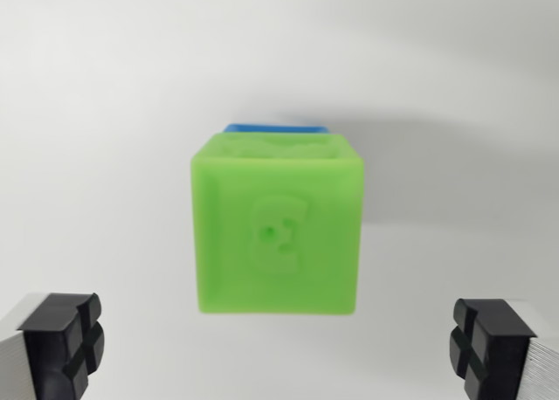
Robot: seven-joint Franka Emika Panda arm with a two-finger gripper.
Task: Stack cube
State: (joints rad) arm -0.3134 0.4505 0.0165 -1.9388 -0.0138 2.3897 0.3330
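Item: soft green plastic cube [277, 225] with a raised emblem moulded into its near face and further relief on its top face. It sits at the centre of the wrist view, on a plain white surface [105, 112].

Item: blue block [278, 127], seen only as a thin strip along the far top edge of the green cube. Whether it sits under or behind the green cube cannot be told.

Item: tool [279, 348], with black ribbed pads [63, 343] on silver fingers. One pad sits in the near left corner, the other in the near right. The jaws stand wide apart and hold nothing. The green cube lies just beyond the gap between them, touching neither pad.
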